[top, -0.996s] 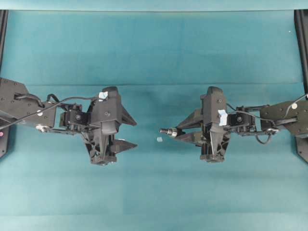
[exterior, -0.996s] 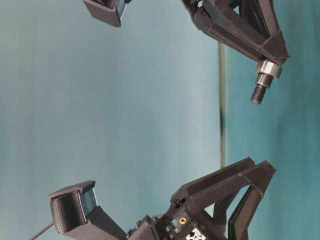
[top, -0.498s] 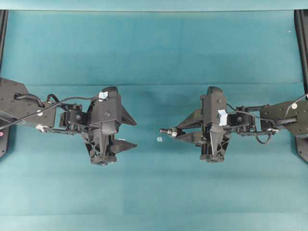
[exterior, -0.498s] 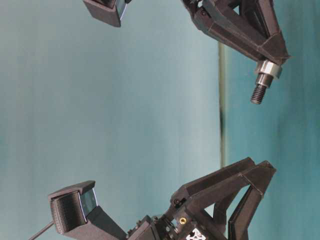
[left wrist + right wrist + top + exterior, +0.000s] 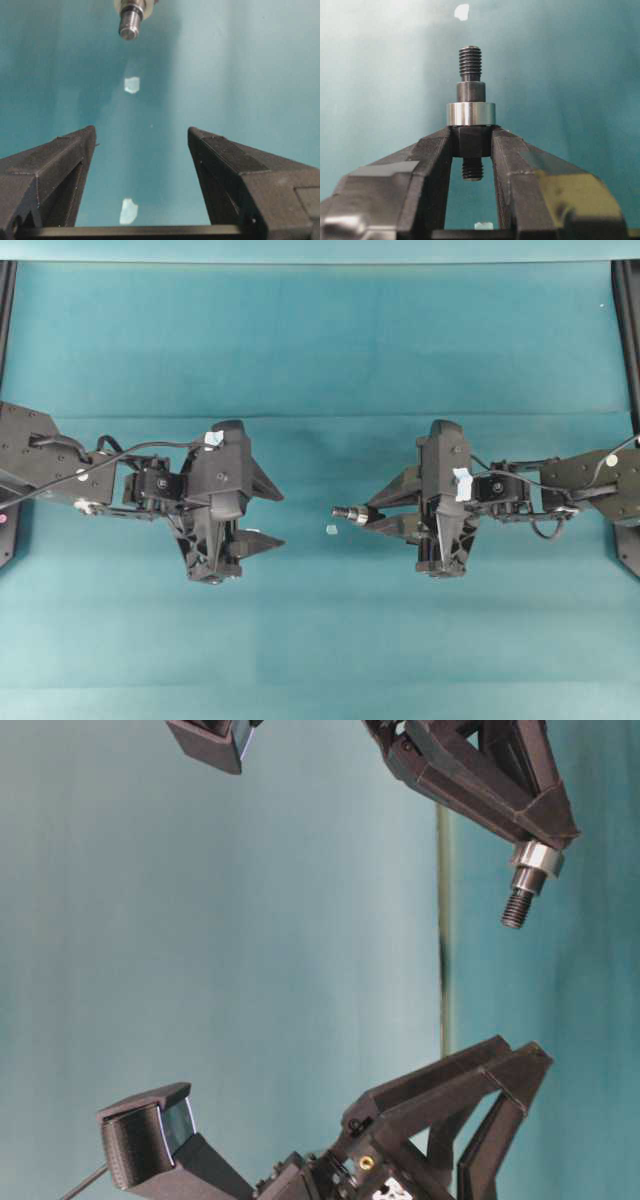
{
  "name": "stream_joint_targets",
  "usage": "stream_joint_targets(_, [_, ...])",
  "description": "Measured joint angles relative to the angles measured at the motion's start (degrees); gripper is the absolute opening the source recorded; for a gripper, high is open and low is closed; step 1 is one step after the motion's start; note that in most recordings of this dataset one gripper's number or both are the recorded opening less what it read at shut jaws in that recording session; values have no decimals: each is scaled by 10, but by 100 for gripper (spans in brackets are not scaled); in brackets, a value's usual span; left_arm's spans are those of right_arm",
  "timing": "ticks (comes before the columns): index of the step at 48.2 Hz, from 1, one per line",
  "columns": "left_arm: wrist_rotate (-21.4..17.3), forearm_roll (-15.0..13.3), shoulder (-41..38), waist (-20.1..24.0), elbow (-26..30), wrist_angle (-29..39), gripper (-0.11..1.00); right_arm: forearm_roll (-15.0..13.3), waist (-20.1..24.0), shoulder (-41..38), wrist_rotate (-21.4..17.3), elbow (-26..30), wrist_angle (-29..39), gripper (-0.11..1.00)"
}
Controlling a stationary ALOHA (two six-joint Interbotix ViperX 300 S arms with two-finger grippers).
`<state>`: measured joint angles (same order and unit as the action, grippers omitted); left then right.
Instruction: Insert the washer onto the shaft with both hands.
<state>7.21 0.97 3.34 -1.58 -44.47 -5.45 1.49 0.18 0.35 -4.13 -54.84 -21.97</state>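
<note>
My right gripper is shut on the thick middle of the dark stepped shaft. The shaft's threaded end points left toward the other arm. The silvery washer sits on the shaft, right against the fingertips; it also shows in the table-level view, above the threaded end of the shaft. My left gripper stands open and empty a short way left. The shaft shows ahead of it, slightly left of its centre line.
A tiny pale white-blue bit lies on the teal cloth between the two grippers, below the shaft tip. Black frame rails run along the left and right edges of the table.
</note>
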Motion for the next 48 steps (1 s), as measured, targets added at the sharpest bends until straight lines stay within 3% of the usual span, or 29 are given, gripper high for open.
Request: stream_joint_targets(48, [-7,1,1,0,-1,-25,81,0,0,0,0,0,0,0])
